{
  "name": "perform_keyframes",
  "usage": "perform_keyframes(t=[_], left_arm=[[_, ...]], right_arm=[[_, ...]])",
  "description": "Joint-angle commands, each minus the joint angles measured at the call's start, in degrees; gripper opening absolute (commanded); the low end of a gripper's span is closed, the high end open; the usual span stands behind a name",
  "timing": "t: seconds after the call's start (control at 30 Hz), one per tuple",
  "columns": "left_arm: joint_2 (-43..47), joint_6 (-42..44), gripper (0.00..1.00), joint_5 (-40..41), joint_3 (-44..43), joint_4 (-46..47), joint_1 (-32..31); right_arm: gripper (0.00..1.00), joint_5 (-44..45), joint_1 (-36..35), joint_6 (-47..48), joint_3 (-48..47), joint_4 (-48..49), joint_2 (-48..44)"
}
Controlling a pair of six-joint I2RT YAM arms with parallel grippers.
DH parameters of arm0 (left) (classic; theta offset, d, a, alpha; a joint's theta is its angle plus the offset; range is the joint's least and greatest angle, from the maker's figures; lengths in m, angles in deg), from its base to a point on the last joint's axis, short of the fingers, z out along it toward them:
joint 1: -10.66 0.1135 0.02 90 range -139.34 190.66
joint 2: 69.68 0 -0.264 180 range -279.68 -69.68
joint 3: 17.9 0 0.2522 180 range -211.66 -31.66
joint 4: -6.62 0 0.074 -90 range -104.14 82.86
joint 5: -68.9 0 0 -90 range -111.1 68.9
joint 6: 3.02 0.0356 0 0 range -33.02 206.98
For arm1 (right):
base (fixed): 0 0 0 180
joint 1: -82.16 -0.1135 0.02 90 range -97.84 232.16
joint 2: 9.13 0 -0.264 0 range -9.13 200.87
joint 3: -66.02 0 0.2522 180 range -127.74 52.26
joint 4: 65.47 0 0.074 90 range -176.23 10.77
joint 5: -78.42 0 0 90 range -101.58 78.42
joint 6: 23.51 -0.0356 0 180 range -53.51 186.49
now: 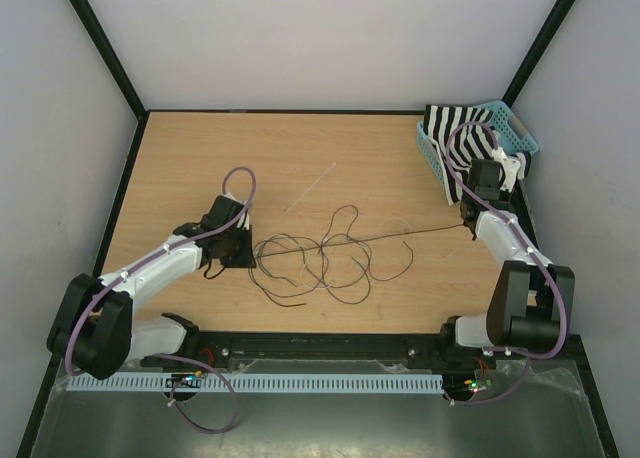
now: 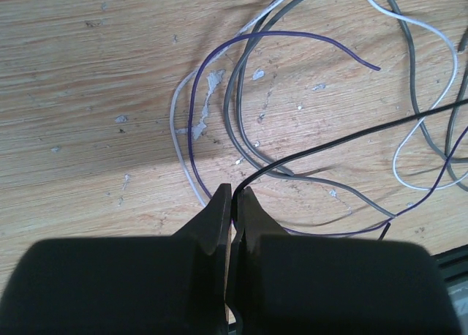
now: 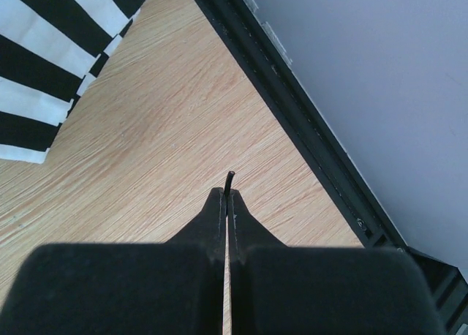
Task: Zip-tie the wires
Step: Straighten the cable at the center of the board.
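Observation:
The wires (image 1: 320,263) lie in loose loops and curls on the wooden table between the arms. In the left wrist view they show as purple (image 2: 292,36), grey (image 2: 241,123) and white (image 2: 183,141) loops. One black wire (image 1: 400,236) runs nearly straight and taut between both grippers. My left gripper (image 1: 245,250) is shut on one end of this wire (image 2: 235,197). My right gripper (image 1: 467,221) is shut on its other end, and the tip (image 3: 230,178) pokes out past the fingertips. The zip tie (image 1: 310,190) lies free on the table beyond the wires.
A teal basket (image 1: 518,130) holding a black-and-white striped cloth (image 1: 455,138) stands at the back right, just beyond the right gripper. The cloth also shows in the right wrist view (image 3: 44,64). The black frame edge (image 3: 307,130) runs close to the right.

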State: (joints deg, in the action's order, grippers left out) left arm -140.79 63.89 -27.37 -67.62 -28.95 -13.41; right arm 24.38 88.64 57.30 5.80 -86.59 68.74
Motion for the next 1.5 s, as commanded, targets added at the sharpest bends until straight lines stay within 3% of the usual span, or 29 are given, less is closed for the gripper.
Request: perform_keyframes(t=[0.0,0.93,1.2,1.47], left_arm=[[-0.85,-0.13,0.00,1.52,0.21,-1.92,0.87],[-3.93,-0.18,0.00,0.56,0.23,-1.71,1.76],[-6.45,0.60,0.00,-3.49,-1.19,-0.20,1.37],[-9.55,1.57,0.00,-3.76,-3.42,0.31,-0.35]], right_arm=[[0.00,5.08,1.23,-0.51,-0.07,2.61,1.27],[0.00,3.38,2.57,-1.09,3.86,7.55,7.75],[0.00,-11.57,2.57,-1.74,2.65,6.83,8.89],[0.02,-14.70,2.54,-0.48,1.57,4.47,11.48]])
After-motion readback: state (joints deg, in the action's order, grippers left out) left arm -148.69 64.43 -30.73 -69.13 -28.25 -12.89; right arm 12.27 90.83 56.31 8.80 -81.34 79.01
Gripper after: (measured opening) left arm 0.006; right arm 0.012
